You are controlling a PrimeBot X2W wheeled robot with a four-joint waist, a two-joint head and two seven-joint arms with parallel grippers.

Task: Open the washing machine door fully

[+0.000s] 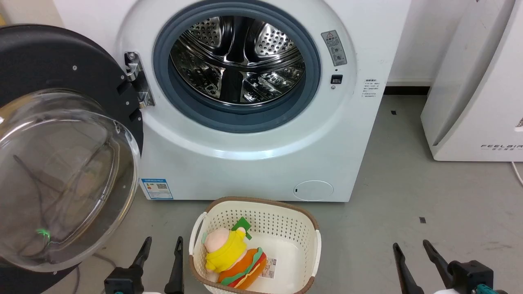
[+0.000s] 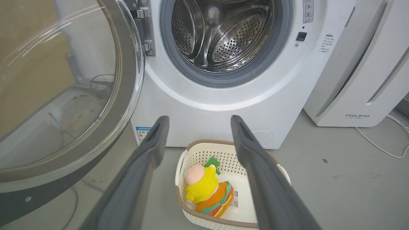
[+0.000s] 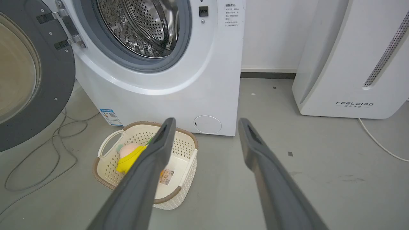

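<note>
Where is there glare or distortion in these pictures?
Head view: streaky reflections and a green glint on the washing machine door. Left wrist view: wide-angle bowing of the washing machine front, pale streaks across the door glass. Right wrist view: even light, soft shadows.

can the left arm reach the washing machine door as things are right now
Probably yes: the washing machine door stands swung open on the robot's left, and the open left gripper sits low beside its glass bowl with nothing between them; the basket lies to its right.
</note>
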